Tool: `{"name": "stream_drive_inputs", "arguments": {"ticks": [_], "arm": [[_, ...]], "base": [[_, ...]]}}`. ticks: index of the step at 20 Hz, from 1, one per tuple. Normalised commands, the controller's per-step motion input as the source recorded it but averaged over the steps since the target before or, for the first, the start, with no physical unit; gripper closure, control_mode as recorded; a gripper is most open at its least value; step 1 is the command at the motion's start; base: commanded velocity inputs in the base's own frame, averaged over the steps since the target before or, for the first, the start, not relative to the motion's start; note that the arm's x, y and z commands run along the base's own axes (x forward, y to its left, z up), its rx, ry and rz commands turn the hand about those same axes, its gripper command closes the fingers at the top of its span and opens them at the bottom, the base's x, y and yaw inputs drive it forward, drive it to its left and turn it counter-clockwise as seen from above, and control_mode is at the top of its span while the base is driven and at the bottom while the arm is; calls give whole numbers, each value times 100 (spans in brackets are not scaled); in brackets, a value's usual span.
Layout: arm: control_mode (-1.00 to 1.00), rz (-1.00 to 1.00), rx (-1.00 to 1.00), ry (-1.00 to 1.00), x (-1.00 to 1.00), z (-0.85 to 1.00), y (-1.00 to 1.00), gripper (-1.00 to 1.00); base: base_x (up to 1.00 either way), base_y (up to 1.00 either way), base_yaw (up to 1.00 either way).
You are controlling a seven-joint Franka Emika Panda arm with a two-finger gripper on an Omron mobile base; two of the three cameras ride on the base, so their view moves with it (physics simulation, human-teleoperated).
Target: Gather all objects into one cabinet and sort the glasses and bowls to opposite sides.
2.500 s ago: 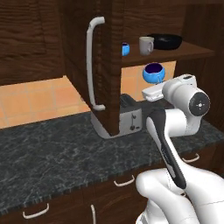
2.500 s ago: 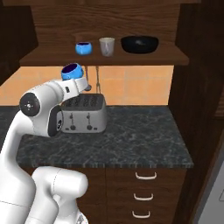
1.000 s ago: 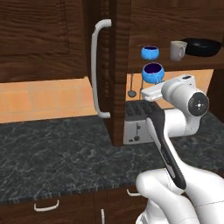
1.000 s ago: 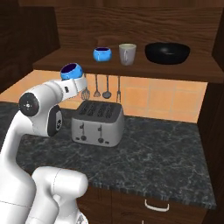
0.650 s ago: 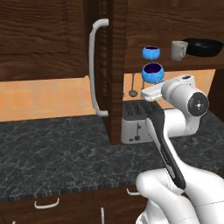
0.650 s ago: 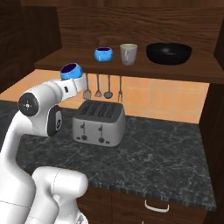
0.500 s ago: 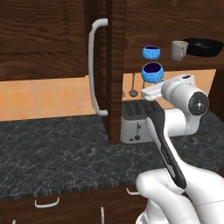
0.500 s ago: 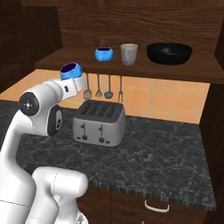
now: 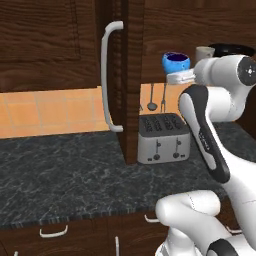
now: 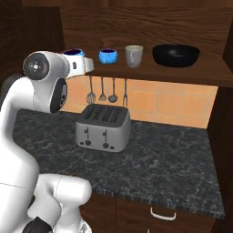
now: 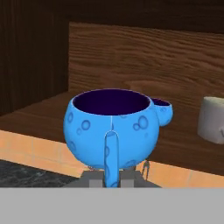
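One blue mug in pincer.

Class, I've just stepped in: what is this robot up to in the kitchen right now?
The gripper is shut on a blue mug, held upright in front of the open cabinet shelf. On that shelf stand a second blue mug, the grey-beige cup and the wide black bowl, left to right in the right base view. A toaster stands on the counter below.
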Motion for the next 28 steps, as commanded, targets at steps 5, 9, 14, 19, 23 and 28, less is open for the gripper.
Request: {"name": "stream_drive_inputs", "arguments": {"ticks": [5, 9, 14, 19, 23, 28], "arm": [[-100, 2, 2, 8, 17, 10, 4, 100], [-100, 1, 0, 9, 40, -9, 7, 100], [-100, 0, 0, 0, 43, 0, 0, 100], [-100, 0, 0, 0, 42, -8, 1, 100], [-100, 0, 0, 0, 51, -20, 8, 100], [-100, 0, 0, 0, 51, -13, 9, 100]], "base": [[0, 0, 0], [0, 0, 0], [0, 0, 0], [0, 0, 0], [0, 0, 0], [0, 0, 0]]}}
